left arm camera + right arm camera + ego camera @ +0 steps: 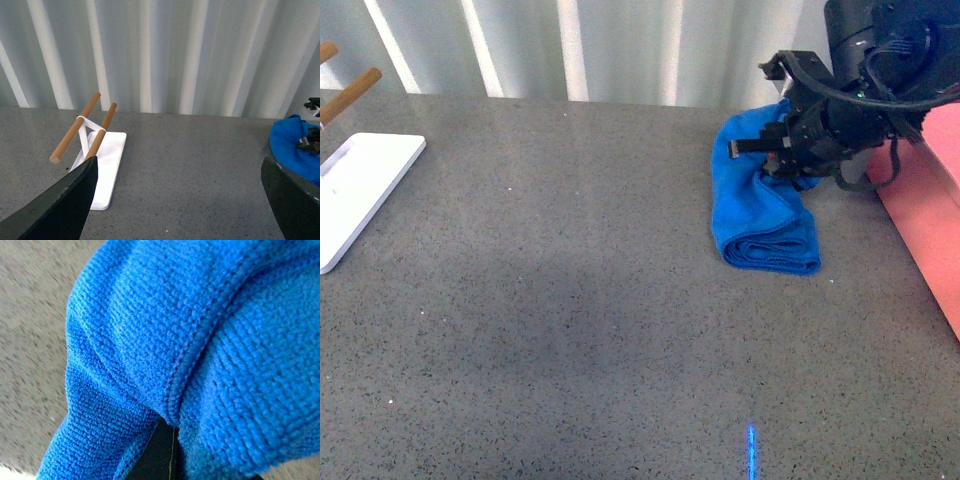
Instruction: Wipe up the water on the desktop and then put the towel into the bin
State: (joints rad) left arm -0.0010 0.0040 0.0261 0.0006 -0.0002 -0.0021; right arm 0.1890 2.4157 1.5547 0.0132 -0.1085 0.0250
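Your right hand (772, 148) is pressed into the far end of the towel (765, 220) and grips the cloth. The towel lies bunched on the tabletop (570, 300), just beside the pink bin (925, 215). Your left hand (178, 167) hangs wide and empty near the white stand (105, 167).

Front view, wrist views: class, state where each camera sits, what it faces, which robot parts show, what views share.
Front view: on the robot's body, facing forward over the desktop; right gripper on the towel near the bin.
Left wrist view: on the left arm, facing the white stand and wall; left gripper open.
Right wrist view: on the right arm, close against the towel; no gripper clearly visible.
Shared: all show the towel.
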